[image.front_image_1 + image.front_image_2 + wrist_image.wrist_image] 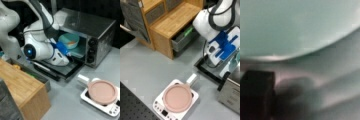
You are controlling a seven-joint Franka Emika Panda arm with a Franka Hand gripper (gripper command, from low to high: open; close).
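Wrist view: the teal bowl (300,25) is seen filling the frame, just ahead of a dark finger (256,95). In a front view the gripper (68,53) is reached into the toaster oven (100,27), at the bowl on its rack. Whether the jaws are closed cannot be told. The step is judged a reach at the bowl. Any next move calls for clearance from the open door (62,71).
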